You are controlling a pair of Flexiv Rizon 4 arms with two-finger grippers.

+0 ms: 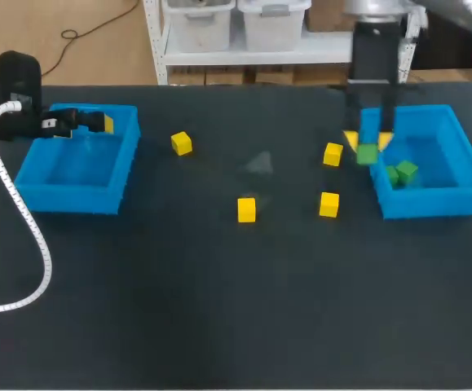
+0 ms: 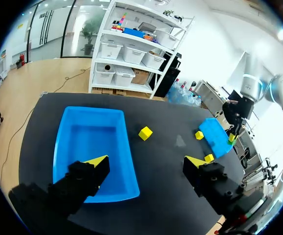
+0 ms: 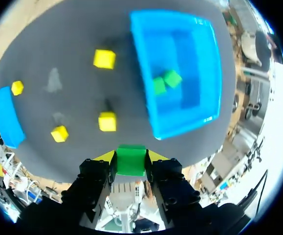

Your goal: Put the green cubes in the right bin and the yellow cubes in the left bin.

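Dark tabletop (image 1: pixel 219 309); my right gripper (image 3: pixel 130 157) pinches a green cube (image 3: pixel 131 161) by opposite flat faces. It seems light and rigid; left gripper (image 2: pixel 146 161) gapes, empty.

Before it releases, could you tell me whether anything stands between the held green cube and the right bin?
Nothing visible does. The right pincer holds the green cube at the left wall of the right bin. Two green cubes lie inside, leaving bare floor.
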